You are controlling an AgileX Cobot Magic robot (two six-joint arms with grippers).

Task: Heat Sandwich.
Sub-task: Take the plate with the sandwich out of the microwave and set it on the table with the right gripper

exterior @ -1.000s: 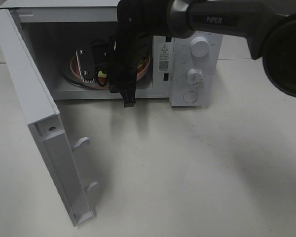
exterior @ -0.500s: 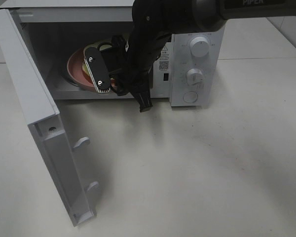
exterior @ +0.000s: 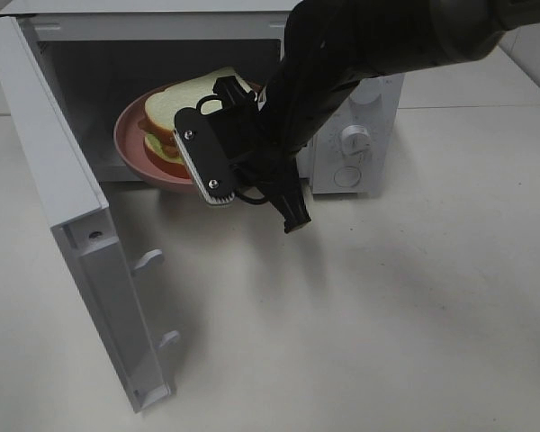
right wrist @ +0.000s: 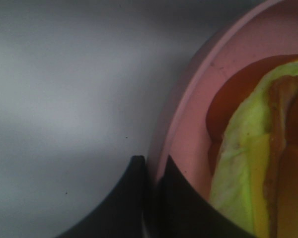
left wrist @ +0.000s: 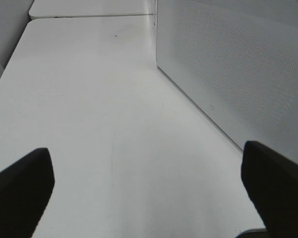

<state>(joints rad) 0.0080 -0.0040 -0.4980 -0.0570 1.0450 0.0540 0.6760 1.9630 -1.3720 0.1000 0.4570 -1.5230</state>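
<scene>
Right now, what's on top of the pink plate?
The sandwich sits on the pink plate, which the right gripper pinches by the rim. The plate's right side is hidden behind the arm.

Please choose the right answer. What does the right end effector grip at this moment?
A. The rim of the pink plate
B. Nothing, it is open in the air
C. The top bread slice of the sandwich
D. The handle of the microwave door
A: in the right wrist view the right end effector is closed on the pink plate rim, beside the sandwich.
</scene>
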